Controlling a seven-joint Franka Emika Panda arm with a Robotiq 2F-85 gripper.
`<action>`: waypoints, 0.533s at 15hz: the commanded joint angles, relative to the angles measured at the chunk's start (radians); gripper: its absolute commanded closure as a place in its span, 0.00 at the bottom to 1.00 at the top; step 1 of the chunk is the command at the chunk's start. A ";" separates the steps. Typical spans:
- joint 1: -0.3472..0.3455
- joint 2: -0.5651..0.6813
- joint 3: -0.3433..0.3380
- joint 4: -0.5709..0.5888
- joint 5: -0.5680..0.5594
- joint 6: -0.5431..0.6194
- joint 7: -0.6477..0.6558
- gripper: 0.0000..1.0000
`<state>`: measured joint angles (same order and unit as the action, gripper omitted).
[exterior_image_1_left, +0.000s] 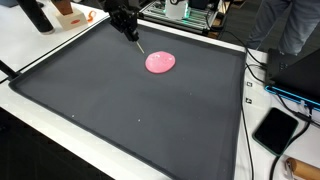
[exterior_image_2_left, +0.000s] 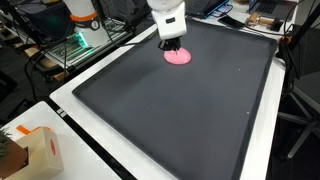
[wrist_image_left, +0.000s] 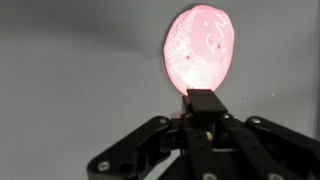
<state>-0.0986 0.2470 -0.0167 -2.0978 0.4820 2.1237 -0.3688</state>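
A flat pink oval blob (exterior_image_1_left: 160, 62) lies on the far part of a dark grey mat (exterior_image_1_left: 120, 110) and is seen in both exterior views (exterior_image_2_left: 178, 56). My gripper (exterior_image_1_left: 129, 30) hangs just beside it, over the mat's far part (exterior_image_2_left: 171, 42). In the wrist view the gripper (wrist_image_left: 203, 98) has its black fingers pressed together, with the pink blob (wrist_image_left: 203, 48) right ahead of the tips. A thin stick (exterior_image_1_left: 138, 43) slants down from the shut fingers towards the blob. Its pale end (wrist_image_left: 210, 132) shows between the fingers. Whether the stick's tip touches the blob is unclear.
The mat (exterior_image_2_left: 180, 120) covers most of a white table. A black phone (exterior_image_1_left: 276, 130) and cables lie off the mat's side. A cardboard box (exterior_image_2_left: 30, 150) sits at a table corner. Lab equipment (exterior_image_1_left: 185, 12) and an orange-and-white object (exterior_image_2_left: 82, 15) stand beyond the far edge.
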 joint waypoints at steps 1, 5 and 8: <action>0.009 0.058 0.012 0.100 -0.066 -0.062 0.062 0.97; 0.036 0.113 0.031 0.207 -0.151 -0.125 0.123 0.97; 0.066 0.151 0.044 0.290 -0.223 -0.181 0.168 0.97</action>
<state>-0.0569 0.3447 0.0183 -1.9014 0.3302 2.0088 -0.2555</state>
